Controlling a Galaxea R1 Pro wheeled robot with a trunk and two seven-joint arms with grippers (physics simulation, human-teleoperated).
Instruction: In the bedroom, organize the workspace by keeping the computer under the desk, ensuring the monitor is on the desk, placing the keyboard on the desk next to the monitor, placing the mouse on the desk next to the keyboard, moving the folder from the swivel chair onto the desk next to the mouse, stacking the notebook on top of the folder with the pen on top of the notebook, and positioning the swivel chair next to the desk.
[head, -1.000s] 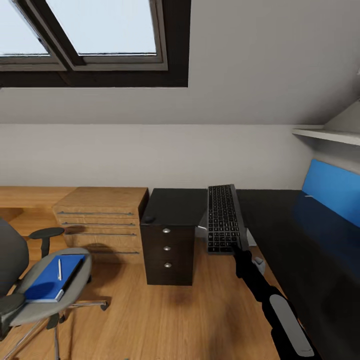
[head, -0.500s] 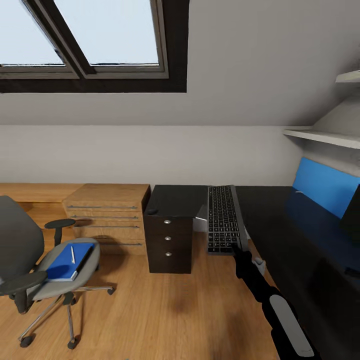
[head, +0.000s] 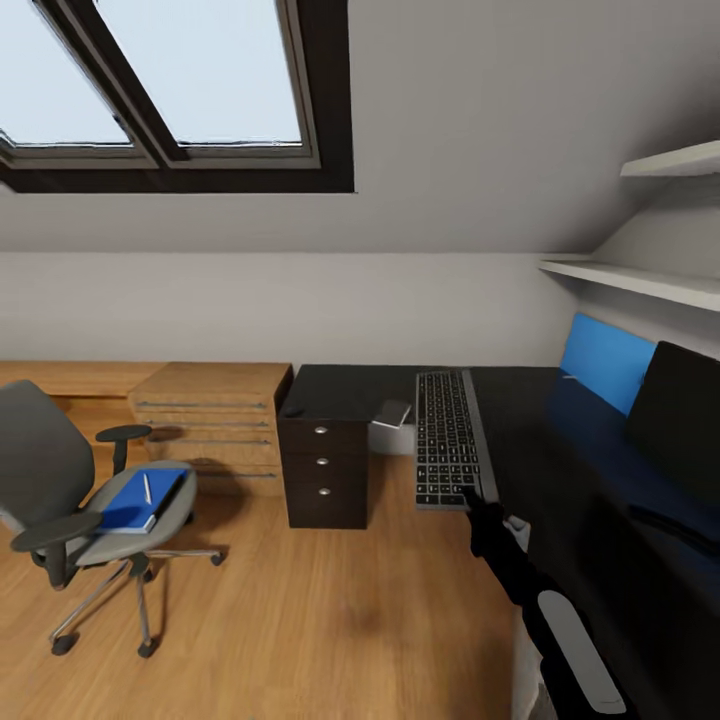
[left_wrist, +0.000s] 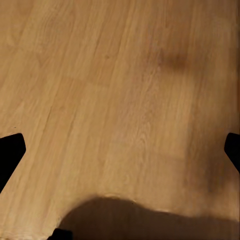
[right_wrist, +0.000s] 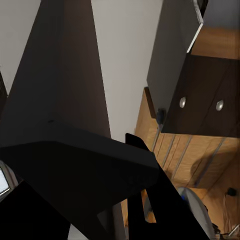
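My right gripper (head: 468, 497) is shut on the near end of the keyboard (head: 446, 447), holding it in the air along the front edge of the black desk (head: 560, 470). The monitor (head: 682, 412) stands on the desk at the right, before the blue back panel. The mouse (head: 292, 410) sits on the drawer unit's corner. A small greyish rectangle, seemingly the notebook (head: 392, 413), lies at the desk's edge. The swivel chair (head: 45, 465) at the left carries the blue folder (head: 135, 503) with the pen (head: 147, 488) on it. My left gripper (left_wrist: 121, 152) hangs open over bare floor. The computer is out of view.
A black drawer unit (head: 325, 472) stands under the desk's left end, beside light wooden cabinets (head: 205, 420). Wall shelves (head: 640, 280) hang over the desk at the right. Wooden floor (head: 330, 610) lies between me, the chair and the desk.
The head view has swung right and pulled back, bringing the monitor and shelves into sight and the whole chair into frame. The keyboard stays held in my right gripper.
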